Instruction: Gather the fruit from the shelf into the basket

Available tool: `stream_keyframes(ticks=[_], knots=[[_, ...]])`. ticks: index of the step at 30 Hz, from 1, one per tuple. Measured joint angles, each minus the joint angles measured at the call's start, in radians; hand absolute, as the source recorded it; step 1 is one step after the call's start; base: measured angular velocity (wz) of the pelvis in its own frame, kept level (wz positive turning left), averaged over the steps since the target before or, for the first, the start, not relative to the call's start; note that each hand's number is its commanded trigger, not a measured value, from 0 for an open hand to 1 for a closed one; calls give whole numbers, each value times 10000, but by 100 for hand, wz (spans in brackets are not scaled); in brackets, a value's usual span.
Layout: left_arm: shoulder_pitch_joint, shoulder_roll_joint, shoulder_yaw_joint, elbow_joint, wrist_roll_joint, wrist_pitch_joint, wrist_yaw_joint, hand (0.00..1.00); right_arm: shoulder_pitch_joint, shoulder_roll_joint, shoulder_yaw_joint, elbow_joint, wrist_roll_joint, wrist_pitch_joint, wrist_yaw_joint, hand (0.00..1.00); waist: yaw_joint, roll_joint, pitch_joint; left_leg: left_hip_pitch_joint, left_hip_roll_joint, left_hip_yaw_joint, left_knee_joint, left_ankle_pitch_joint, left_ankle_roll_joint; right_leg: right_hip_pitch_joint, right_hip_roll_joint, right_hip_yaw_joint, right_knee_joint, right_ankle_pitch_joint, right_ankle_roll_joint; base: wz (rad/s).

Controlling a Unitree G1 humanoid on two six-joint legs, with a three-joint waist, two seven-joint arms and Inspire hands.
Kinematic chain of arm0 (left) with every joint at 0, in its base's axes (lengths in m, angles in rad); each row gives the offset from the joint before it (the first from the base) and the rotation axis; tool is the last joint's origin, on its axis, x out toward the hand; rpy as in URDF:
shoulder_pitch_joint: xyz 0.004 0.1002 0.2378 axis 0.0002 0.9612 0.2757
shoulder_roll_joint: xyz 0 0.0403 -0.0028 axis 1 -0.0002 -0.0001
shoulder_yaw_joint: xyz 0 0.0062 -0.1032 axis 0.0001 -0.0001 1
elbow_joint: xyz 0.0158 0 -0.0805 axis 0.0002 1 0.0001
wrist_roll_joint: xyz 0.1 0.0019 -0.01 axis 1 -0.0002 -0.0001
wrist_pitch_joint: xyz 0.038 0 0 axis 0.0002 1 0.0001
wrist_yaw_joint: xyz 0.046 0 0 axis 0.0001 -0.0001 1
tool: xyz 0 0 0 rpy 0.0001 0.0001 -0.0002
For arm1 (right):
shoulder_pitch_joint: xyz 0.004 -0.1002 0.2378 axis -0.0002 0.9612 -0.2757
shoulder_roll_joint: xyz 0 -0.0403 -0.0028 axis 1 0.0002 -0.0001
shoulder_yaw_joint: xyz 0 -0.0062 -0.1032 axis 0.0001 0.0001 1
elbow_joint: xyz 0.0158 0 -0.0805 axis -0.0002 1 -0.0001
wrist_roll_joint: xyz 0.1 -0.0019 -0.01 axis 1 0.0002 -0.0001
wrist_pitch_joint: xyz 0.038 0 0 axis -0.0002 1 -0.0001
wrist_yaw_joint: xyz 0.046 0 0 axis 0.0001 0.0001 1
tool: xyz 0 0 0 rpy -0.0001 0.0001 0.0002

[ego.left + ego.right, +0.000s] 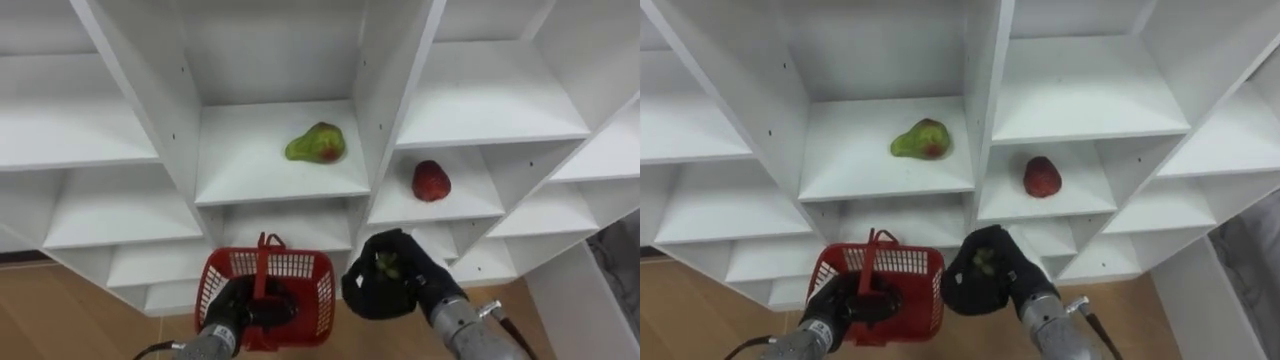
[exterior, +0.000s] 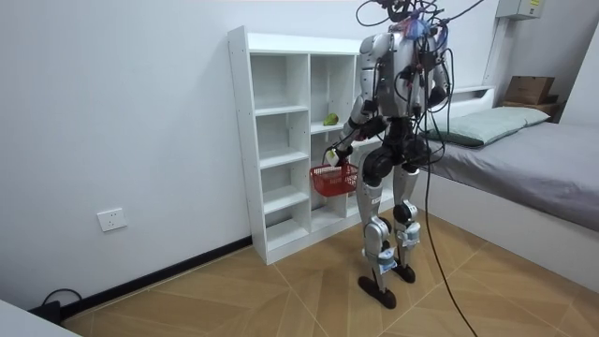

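Observation:
My left hand [image 1: 238,308] is curled round the upright handle of a red mesh basket [image 1: 300,268], held low in front of the white closet [image 1: 385,90]. Just right of the basket, my right hand [image 1: 372,292] is shut on a small green fruit [image 1: 388,265], level with the basket's rim. A green pear with a red blush [image 1: 316,143] lies on the middle shelf. A red fruit [image 1: 431,181] sits one compartment to the right and a little lower. In the room view I stand close to the closet, with the basket [image 2: 333,178] at hip height.
The closet's other compartments around the two fruits are bare white boards [image 1: 110,210]. Wooden floor [image 1: 60,310] shows below. In the room view a bed [image 2: 524,154] stands behind me at the room view's right, and a white wall [image 2: 122,122] runs left of the closet.

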Motion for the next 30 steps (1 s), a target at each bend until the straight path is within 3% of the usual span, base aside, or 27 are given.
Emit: stream_keyframes(ticks=[8,11,15,25,30], knots=[[-341,15,-521,212,-16,-76,-234,100,-1359,229,412,2353,-71,9,-260,100,316,-50,17,-505,-18,-214,115,9,14,-337,-31,-279,1,15,-3,12],[-426,98,-598,203,-10,-75,-426,100,-1829,267,403,3003,-31,7,-533,100,356,-16,27,-889,-26,-460,301,10,10,-517,-66,-565,-38,38,-30,22],[-455,75,-619,211,-11,-76,-735,100,-2109,265,403,3586,93,-20,-814,100,487,83,45,-1139,-20,-572,402,20,-2,-608,-110,-873,-40,39,-32,20],[-445,175,-1017,221,-24,-112,-1320,100,-2443,341,498,4448,1547,-108,-1238,100,547,222,66,-1173,-22,-774,400,28,11,-584,-213,-1084,-34,37,-29,4],[-456,169,-1167,215,-50,-145,-1614,100,-2734,322,814,4666,2296,-322,-1368,100,522,357,122,-1303,-23,-768,459,28,11,-649,-218,-1168,-34,37,-30,2]])
